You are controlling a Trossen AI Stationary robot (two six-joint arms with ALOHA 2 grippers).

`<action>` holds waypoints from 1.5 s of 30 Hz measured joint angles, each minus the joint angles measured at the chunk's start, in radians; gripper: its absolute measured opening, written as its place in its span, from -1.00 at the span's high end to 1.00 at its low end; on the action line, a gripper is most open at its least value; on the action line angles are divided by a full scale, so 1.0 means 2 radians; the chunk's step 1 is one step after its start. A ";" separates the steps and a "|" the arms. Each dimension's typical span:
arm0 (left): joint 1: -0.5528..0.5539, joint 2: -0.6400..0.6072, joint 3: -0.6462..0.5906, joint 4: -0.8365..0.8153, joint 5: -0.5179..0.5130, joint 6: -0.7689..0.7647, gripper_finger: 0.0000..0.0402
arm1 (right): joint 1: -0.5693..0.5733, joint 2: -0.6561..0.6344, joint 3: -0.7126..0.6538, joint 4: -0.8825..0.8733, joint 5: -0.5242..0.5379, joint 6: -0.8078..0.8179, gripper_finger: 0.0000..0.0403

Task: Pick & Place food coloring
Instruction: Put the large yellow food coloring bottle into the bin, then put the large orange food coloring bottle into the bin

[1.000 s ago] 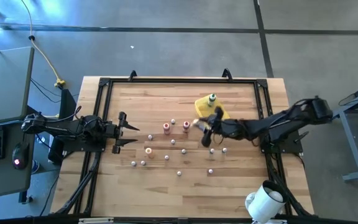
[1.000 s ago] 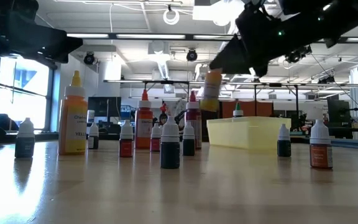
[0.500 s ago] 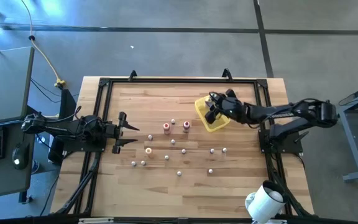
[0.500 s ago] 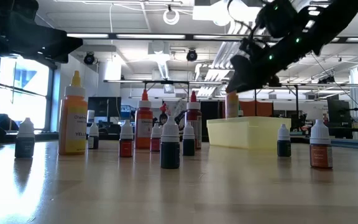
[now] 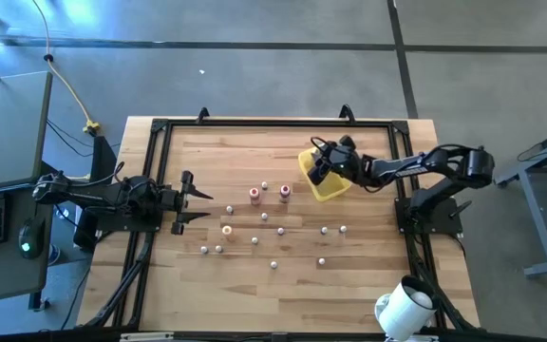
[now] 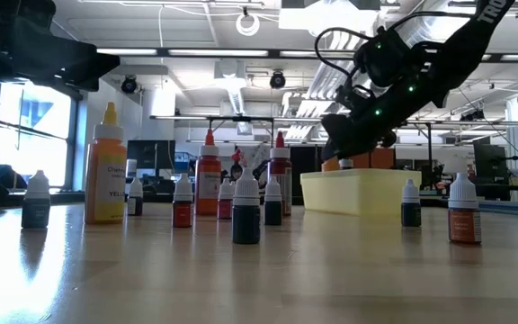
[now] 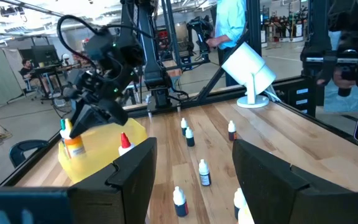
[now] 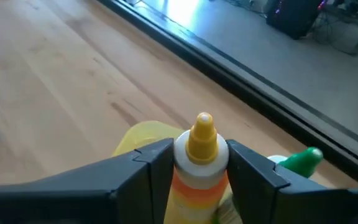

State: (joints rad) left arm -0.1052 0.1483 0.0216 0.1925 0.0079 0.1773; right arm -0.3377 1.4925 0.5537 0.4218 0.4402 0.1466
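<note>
- Bottle with a yellow cap (image 8: pixel 202 140) sits pinched between the right gripper (image 5: pixel 323 167) fingers (image 8: pixel 143 168) — upright, down inside the yellow tray (image 5: pixel 332 187) near the worktop's far edge, right of centre.
- A green-capped bottle (image 8: pixel 303 160) stands in the tray just beside it.
- Other food coloring bottles (image 5: pixel 254 196) stand scattered over the middle of the worktop (image 5: pixel 245 280), apart from the tray.
- Left gripper (image 5: pixel 190 200) hovers at the left edge — fingers spread wide, holding nothing.
</note>
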 joint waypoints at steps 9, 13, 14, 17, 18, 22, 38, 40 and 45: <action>0.000 0.000 0.000 0.000 0.000 0.000 -0.04 | -0.002 0.000 0.000 0.028 -0.016 -0.023 0.28; 0.000 0.000 0.000 0.000 0.000 0.000 -0.04 | -0.002 -0.010 0.000 0.062 -0.007 -0.058 0.28; 0.000 0.000 0.000 0.000 0.000 0.000 -0.04 | -0.002 -0.016 0.000 0.068 -0.003 -0.067 0.28; 0.000 0.000 0.000 0.007 -0.004 0.000 -0.04 | 0.001 -0.045 0.000 0.089 0.003 -0.088 0.28; 0.000 0.000 0.000 0.017 -0.011 0.000 -0.04 | 0.004 -0.057 0.000 0.092 0.002 -0.094 0.28; 0.000 0.000 0.000 0.068 -0.070 0.000 -0.04 | 0.030 -0.111 0.000 0.095 -0.023 -0.102 0.28; 0.000 0.235 0.223 -0.139 -0.268 -0.075 -0.04 | 0.189 -0.208 0.001 0.109 -0.051 -0.087 0.28; 0.000 0.292 0.251 -0.183 -0.307 -0.127 -0.04 | 0.193 -0.210 0.001 0.104 -0.045 -0.087 0.28; 0.000 0.425 0.290 -0.171 -0.268 -0.156 -0.04 | 0.193 -0.210 0.001 0.102 -0.045 -0.087 0.28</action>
State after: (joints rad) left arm -0.1051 0.9989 0.6009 -0.1495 -0.5276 -0.1356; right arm 0.0490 1.0725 0.5549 0.6259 0.3496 -0.0269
